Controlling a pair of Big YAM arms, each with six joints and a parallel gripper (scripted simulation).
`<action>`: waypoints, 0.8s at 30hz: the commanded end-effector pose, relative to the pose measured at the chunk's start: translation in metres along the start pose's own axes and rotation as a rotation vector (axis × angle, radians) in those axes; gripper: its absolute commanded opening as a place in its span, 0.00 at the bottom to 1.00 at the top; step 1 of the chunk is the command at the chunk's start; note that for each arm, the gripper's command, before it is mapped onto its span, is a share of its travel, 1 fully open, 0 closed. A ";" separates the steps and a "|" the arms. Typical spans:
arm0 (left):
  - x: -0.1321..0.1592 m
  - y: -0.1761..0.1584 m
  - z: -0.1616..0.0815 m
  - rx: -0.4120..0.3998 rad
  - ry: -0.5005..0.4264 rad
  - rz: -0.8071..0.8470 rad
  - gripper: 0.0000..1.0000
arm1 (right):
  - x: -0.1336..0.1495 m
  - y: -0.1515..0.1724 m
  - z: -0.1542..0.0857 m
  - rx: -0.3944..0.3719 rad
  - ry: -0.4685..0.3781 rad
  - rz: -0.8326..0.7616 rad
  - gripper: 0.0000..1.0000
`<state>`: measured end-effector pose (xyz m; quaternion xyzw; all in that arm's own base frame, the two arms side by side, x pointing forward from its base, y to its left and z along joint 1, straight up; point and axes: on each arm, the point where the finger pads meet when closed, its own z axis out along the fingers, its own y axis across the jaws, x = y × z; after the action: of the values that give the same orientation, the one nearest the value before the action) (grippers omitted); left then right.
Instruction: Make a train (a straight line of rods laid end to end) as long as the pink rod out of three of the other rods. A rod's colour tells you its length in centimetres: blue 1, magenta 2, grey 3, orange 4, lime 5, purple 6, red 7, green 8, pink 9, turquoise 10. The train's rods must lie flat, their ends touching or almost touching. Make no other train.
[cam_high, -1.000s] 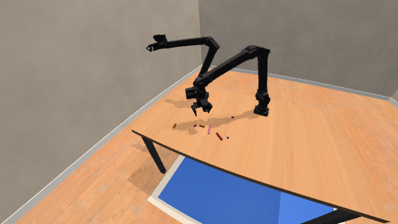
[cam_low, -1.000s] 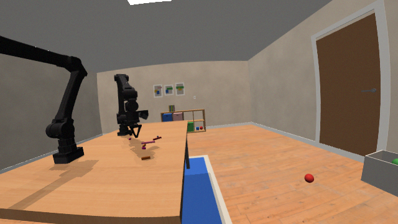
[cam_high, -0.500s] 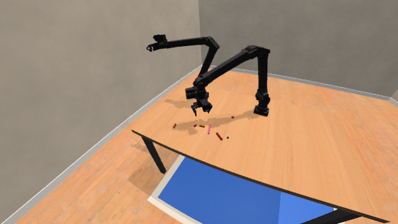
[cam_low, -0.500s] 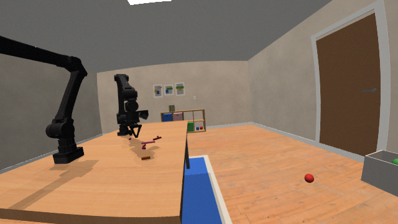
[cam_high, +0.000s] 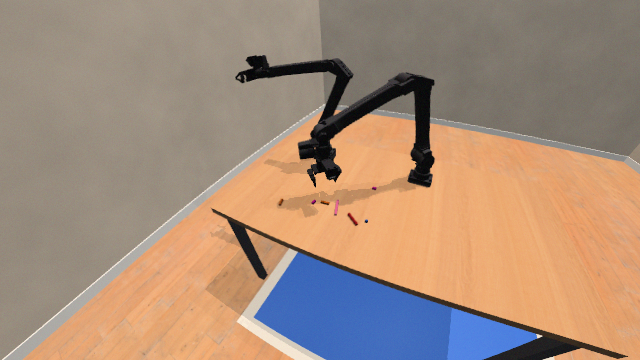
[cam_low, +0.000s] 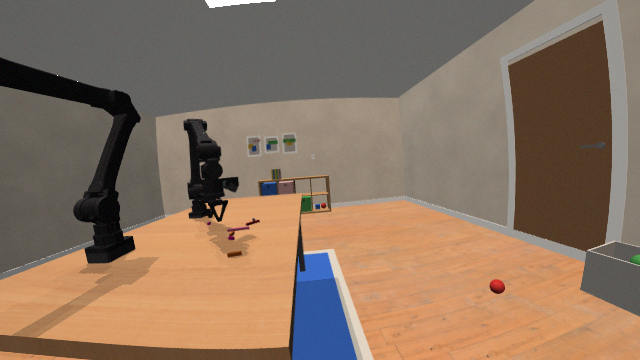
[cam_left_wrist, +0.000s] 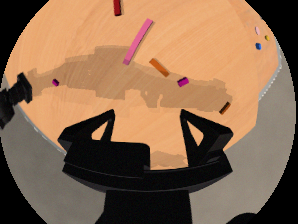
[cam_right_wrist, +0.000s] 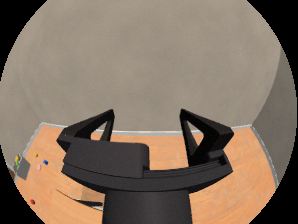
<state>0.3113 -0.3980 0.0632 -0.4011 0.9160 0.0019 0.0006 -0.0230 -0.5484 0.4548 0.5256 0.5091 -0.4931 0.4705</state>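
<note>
Seven rods lay flat and apart from one another on the table (cam_high: 450, 225) (cam_low: 200, 300) (cam_left_wrist: 200, 40). The pink rod (cam_high: 336, 207) (cam_low: 238, 229) (cam_left_wrist: 138, 42), the measure for the train, lay between the red rod (cam_high: 352, 219) (cam_low: 253, 222) (cam_left_wrist: 117, 7) and the inner orange rod (cam_high: 325, 202) (cam_low: 231, 233) (cam_left_wrist: 159, 67). Just beside that orange rod, on its side away from the pink one, was the nearer magenta rod (cam_high: 313, 202) (cam_low: 231, 238) (cam_left_wrist: 183, 81). The outer orange rod (cam_high: 281, 202) (cam_low: 234, 254) (cam_left_wrist: 225, 108) sat farther along, well apart from the pink rod. The blue rod (cam_high: 366, 221) (cam_low: 254, 219) lay near the red one, and the other magenta rod (cam_high: 374, 188) (cam_low: 209, 223) (cam_left_wrist: 55, 82) lay off toward the left arm's base (cam_high: 412, 181).

The left hand (cam_high: 325, 183) (cam_low: 219, 219) (cam_left_wrist: 147, 112) hung above the table near the rods, pointing down, its fingers spread wide with nothing between them. Its arm's shadow (cam_high: 350, 194) (cam_left_wrist: 110, 70) fell across the tabletop around several of the rods. The right hand (cam_high: 241, 77) (cam_right_wrist: 147, 112) was raised high and reached well away from the rods, also wide and holding nothing; its wrist camera faced a plain wall (cam_right_wrist: 150, 60).

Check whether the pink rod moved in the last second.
No. The pink rod lies the same way, same distance from the table's front edge in the top view.
</note>
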 end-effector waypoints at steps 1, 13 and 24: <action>0.004 -0.018 -0.027 0.062 0.011 -0.009 1.00 | -0.045 -0.004 -0.007 0.009 -0.071 0.008 1.00; -0.062 0.005 -0.014 0.042 0.001 0.249 1.00 | -0.045 -0.004 -0.007 0.009 -0.071 0.008 1.00; -0.111 0.021 -0.013 0.041 -0.007 0.472 1.00 | -0.045 -0.004 -0.007 0.009 -0.071 0.008 1.00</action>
<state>0.3623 -0.3084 0.0628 -0.2437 0.9698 0.0050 0.0012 -0.0230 -0.5484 0.4548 0.5256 0.5091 -0.4931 0.4705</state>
